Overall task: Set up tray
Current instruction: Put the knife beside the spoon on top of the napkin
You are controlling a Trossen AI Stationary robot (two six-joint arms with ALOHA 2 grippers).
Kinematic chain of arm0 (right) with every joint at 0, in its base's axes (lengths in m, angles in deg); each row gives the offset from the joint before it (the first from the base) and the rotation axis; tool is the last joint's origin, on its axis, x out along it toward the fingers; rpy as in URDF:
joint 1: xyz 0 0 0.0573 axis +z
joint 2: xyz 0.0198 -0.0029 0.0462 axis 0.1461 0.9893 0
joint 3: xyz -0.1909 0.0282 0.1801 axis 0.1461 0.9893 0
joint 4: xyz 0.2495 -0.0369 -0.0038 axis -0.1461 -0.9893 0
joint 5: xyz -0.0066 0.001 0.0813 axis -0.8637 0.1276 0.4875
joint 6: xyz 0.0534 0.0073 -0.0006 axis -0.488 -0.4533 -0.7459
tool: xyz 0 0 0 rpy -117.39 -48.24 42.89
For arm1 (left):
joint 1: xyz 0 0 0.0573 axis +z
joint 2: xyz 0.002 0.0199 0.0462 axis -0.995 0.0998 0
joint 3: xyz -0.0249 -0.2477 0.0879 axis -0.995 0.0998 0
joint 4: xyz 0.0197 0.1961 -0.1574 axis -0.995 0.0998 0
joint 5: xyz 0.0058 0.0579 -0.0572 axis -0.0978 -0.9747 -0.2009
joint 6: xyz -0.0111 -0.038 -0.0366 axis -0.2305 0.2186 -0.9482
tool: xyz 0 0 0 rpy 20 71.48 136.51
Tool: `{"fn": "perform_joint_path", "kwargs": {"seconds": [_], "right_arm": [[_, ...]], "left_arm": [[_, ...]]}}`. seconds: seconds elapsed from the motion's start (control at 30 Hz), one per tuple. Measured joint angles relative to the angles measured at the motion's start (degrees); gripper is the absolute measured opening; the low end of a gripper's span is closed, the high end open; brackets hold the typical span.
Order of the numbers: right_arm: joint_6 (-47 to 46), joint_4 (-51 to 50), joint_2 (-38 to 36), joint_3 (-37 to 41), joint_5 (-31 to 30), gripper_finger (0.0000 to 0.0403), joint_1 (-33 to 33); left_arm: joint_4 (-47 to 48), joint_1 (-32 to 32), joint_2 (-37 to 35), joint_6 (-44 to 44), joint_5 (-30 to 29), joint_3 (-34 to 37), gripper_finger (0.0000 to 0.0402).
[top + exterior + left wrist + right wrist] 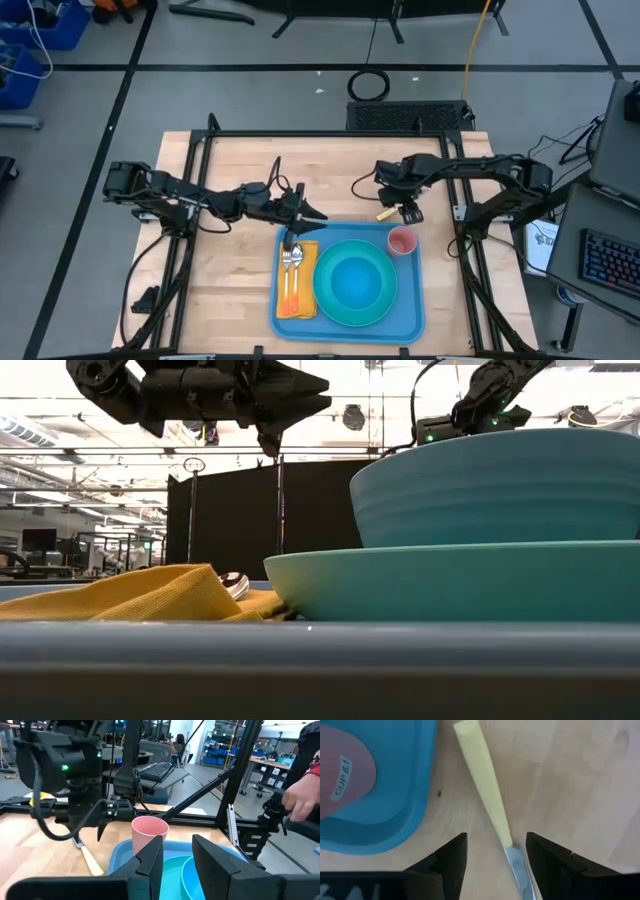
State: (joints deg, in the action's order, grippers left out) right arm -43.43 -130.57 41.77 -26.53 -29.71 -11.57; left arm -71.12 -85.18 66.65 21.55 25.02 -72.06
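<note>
While the tray is sitting at the table's near edge, bare wood is lying open behind it and to its left. It is carrying a teal plate with a bowl, a pink cup in its far right corner, and a yellow napkin with cutlery along its left side. The right tool is hovering low just beyond the tray's far rim, half open and empty over a yellow-handled knife lying on the wood. The left tool is reaching across above the napkin's far end, its fingers narrowly parted and empty.
</note>
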Motion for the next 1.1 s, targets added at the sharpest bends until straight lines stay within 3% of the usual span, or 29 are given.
{"fn": "perform_joint_path", "kwargs": {"seconds": [0.5,1.1], "right_arm": [[-0.5,9.5,0.0,5.3,2.9,0.0194,2.8],[-3.7,7.5,0.0,6.2,3.0,0.0194,3.3]], "left_arm": [[-3.2,0.3,0.0,-0.9,0.0,2.1,0.0108],[-2.9,0.3,0.0,-0.9,0.0,2.1,0.0108]]}}
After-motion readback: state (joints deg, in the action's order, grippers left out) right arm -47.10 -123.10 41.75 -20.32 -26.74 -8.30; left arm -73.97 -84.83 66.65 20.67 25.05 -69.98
